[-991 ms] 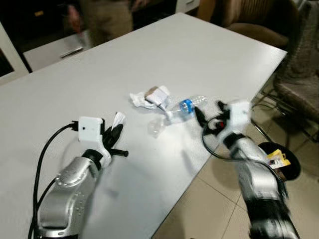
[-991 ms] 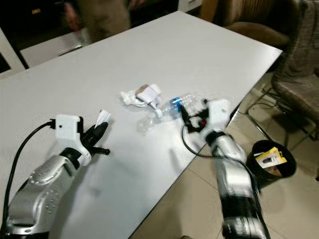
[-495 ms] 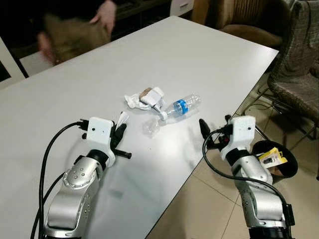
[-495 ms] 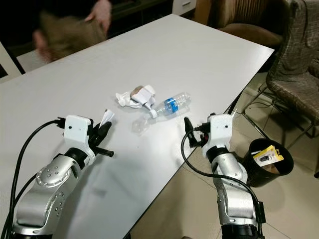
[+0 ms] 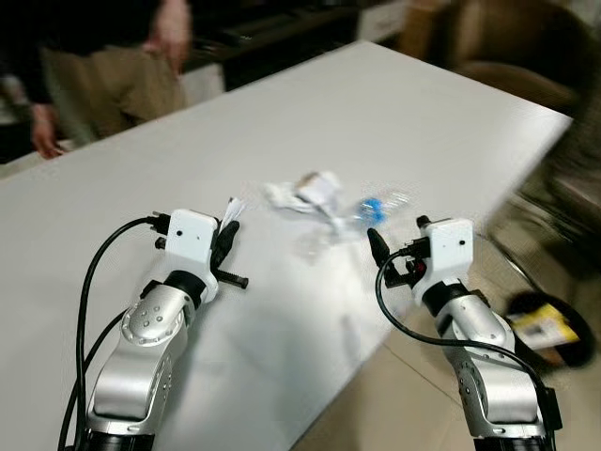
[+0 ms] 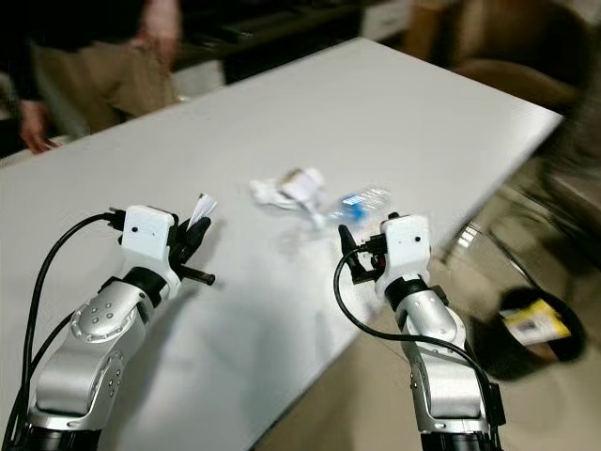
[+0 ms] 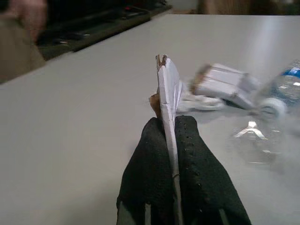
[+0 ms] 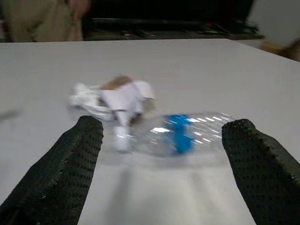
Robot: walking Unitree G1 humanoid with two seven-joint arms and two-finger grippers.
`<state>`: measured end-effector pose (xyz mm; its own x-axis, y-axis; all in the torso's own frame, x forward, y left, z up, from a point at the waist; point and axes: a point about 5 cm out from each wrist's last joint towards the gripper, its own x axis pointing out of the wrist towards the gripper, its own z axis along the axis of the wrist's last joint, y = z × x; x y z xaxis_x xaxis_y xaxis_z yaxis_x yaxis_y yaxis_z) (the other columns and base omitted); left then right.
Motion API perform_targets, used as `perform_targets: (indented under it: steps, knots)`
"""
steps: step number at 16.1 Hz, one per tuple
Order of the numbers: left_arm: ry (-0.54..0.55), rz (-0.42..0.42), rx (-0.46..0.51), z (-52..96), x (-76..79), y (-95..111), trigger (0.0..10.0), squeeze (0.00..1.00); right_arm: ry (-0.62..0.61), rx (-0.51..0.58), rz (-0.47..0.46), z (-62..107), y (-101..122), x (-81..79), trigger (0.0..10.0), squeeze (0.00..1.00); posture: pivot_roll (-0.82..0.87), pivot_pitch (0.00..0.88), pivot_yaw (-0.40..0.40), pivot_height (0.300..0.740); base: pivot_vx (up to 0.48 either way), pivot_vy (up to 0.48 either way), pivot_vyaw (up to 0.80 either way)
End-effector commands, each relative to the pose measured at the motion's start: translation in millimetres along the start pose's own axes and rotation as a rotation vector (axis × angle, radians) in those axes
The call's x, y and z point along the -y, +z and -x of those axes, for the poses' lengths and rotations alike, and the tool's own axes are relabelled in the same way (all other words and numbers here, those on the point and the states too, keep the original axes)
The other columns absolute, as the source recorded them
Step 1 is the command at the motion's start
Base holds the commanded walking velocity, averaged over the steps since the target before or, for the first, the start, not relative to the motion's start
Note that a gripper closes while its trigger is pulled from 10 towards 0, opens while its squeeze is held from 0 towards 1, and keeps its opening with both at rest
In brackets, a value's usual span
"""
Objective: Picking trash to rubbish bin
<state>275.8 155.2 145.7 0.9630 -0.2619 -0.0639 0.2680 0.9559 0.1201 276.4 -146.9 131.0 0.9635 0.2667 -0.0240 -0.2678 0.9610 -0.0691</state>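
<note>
Right gripper [image 8: 161, 164] gapes before the bottle [image 8: 183, 133]: light, slippery, so I take its middle; left gripper [image 7: 171, 140] pinches paper [image 7: 168, 89].

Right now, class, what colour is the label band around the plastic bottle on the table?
Blue. The bottle is clear with a blue band, best seen in the right wrist view.

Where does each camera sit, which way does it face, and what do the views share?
Left eye, right eye: head, looking down at the white table; both silver arms show.
Left wrist: along the left gripper, shut on a white paper scrap.
Right wrist: between the right gripper's open fingers, toward the plastic bottle.
Shared: the bottle and the crumpled wrappers appear in all; the rubbish bin on the floor in the eye views.
</note>
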Motion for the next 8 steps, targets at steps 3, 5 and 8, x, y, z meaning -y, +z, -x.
perform_targets:
  steps: [3, 5, 8]
  knots:
    - [0.008, 0.005, 0.013, -1.3, -0.9, 1.5, 10.0, 0.0, 0.045, -0.007, 0.033, -0.4, 3.2, -4.3, 10.0, 0.0, -0.04, 0.024, -0.014, 0.74, 0.284, 0.0, 0.8]
    - [0.02, 0.011, 0.015, -0.7, -1.3, 0.7, 10.0, 0.0, 0.059, -0.012, 0.04, -1.5, 3.9, -5.3, 10.0, 0.0, -0.03, 0.024, -0.028, 0.74, 0.298, 0.0, 0.8]
    - [0.032, 0.02, 0.02, 1.9, -0.5, 0.1, 10.0, 0.0, 0.058, -0.026, 0.013, -3.3, 3.6, -2.9, 10.0, 0.0, -0.03, 0.025, -0.042, 0.74, 0.3, 0.0, 0.0]
